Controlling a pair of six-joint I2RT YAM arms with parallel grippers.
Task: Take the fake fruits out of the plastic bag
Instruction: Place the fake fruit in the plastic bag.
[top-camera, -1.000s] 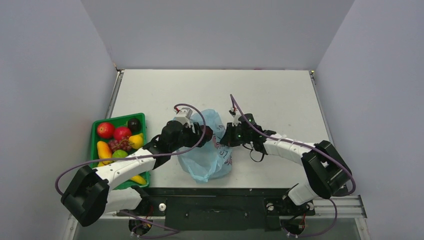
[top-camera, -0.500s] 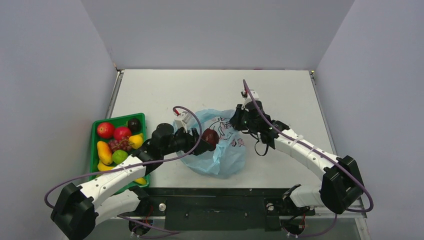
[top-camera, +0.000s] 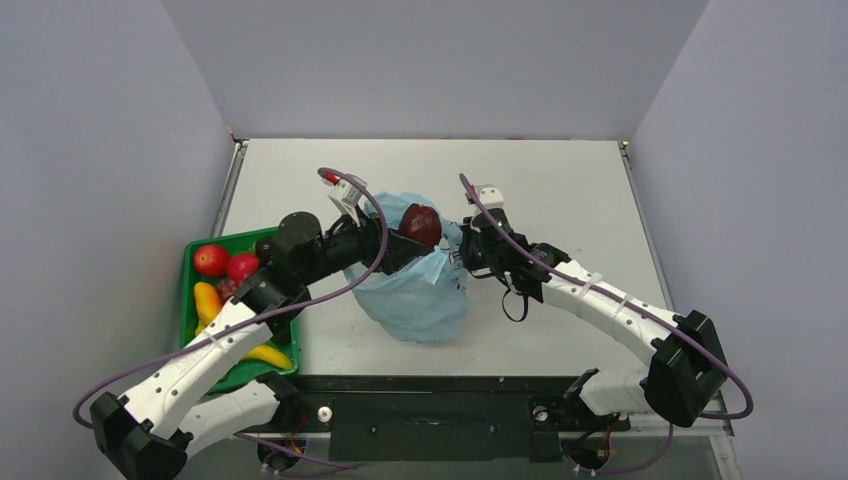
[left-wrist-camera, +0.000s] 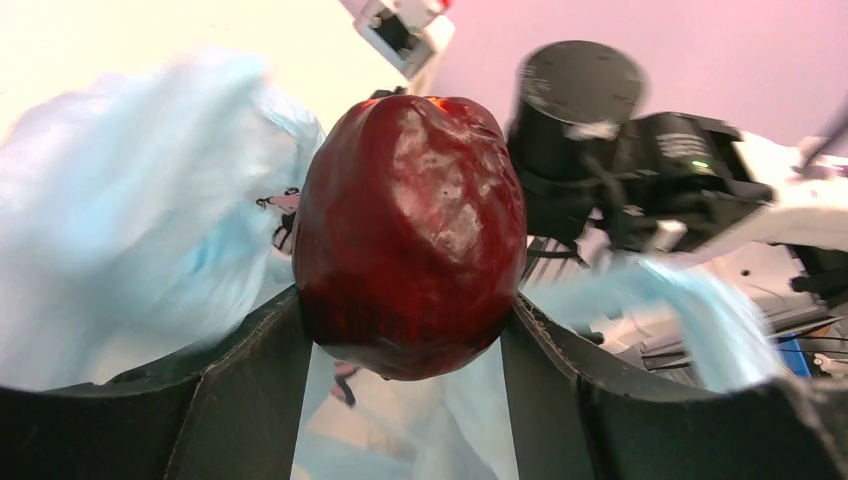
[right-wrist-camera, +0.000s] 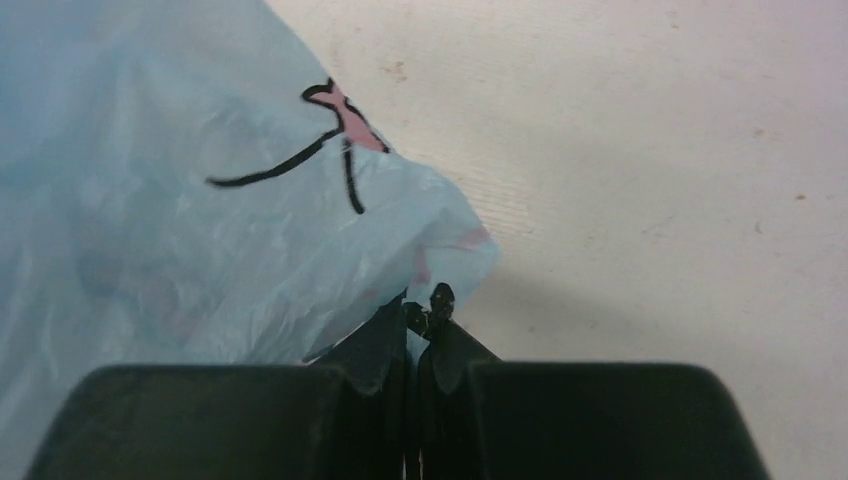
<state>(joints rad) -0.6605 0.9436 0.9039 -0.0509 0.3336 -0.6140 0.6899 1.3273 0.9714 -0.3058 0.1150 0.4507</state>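
My left gripper (top-camera: 415, 232) is shut on the dark maroon fruit (top-camera: 421, 224) and holds it in the air above the light-blue plastic bag (top-camera: 415, 295). In the left wrist view the maroon fruit (left-wrist-camera: 412, 232) fills the middle, clamped between my two dark fingers (left-wrist-camera: 250, 390), with the bag (left-wrist-camera: 120, 240) behind it. My right gripper (top-camera: 466, 255) is shut on the bag's right edge. The right wrist view shows my shut gripper (right-wrist-camera: 422, 320) pinching the bag's thin film (right-wrist-camera: 200, 220). Whatever is inside the bag is hidden.
A green rectangular tray (top-camera: 192, 252) stands at the left with red apples (top-camera: 211, 259), a yellow-orange fruit (top-camera: 207, 299) and a banana (top-camera: 265, 355); my left arm covers part of it. Grey walls enclose the white table (top-camera: 560, 190).
My left gripper has come up out of the bag with the maroon fruit and risen toward the back. The right gripper pulled the bag's edge right and back, and still holds it.
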